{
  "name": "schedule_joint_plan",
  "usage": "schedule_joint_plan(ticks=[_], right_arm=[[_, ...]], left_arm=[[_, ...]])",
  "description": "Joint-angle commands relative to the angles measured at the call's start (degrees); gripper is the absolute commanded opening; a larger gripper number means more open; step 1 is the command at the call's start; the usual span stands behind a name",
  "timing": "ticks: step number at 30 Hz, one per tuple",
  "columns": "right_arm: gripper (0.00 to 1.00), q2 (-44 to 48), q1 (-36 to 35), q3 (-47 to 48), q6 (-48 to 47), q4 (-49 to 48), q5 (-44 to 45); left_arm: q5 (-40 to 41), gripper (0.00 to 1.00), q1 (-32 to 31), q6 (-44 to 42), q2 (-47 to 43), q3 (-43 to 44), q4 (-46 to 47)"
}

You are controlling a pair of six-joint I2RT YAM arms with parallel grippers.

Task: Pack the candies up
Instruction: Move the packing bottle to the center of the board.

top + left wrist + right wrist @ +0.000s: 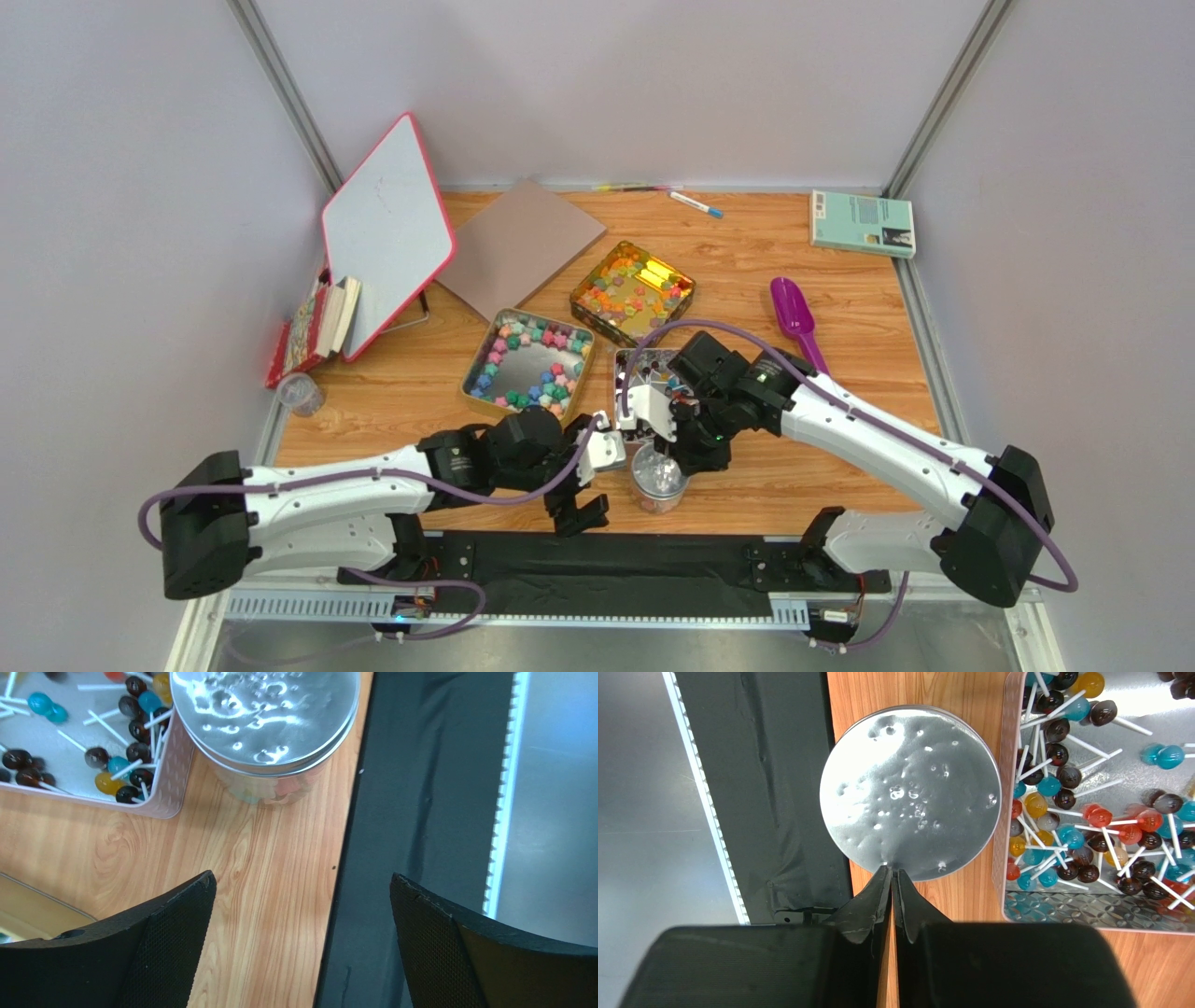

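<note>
Looks like the packing itself is mostly done and this is the closing-up step: the jar [657, 483] stands by the near table edge with its dimpled silver lid [910, 791] on. The left gripper [300, 878] is spread wide, holding nothing, hanging just short of the jar. The right gripper [892, 872] is pinched tight on nothing, tips right at the lid's rim (pressing it? can't tell). Next move, I'd guess, is making sure the lid's seated, then backing both arms off without nudging the jar. The candies [275, 789] show as pale pastel lumps through the clear wall under the lid, and more sit in the square tin [530, 368] farther back.
</note>
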State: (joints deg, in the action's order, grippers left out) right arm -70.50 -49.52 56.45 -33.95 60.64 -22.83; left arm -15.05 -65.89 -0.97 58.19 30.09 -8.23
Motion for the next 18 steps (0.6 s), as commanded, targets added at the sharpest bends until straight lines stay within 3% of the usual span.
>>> schedule_joint_plan(ticks=[1,9,18], right_arm=[[0.08,3.0,-0.58,4.28,-0.76,1.76,-0.81],[0.08,4.41,-6.37,-1.06,0.73,-5.79,-2.74],[0.07,0.71,-7.61,-5.03,-0.4,-12.39,-1.87]], left_arm=[[2.83,0.99,-1.26,0.62,3.33,-1.96,12.07],[7.58,0.99,-2.49,0.62,9.12,-4.6,20.18],[14.96,0.99,-2.49,4.66,10.62,-5.48,21.06]])
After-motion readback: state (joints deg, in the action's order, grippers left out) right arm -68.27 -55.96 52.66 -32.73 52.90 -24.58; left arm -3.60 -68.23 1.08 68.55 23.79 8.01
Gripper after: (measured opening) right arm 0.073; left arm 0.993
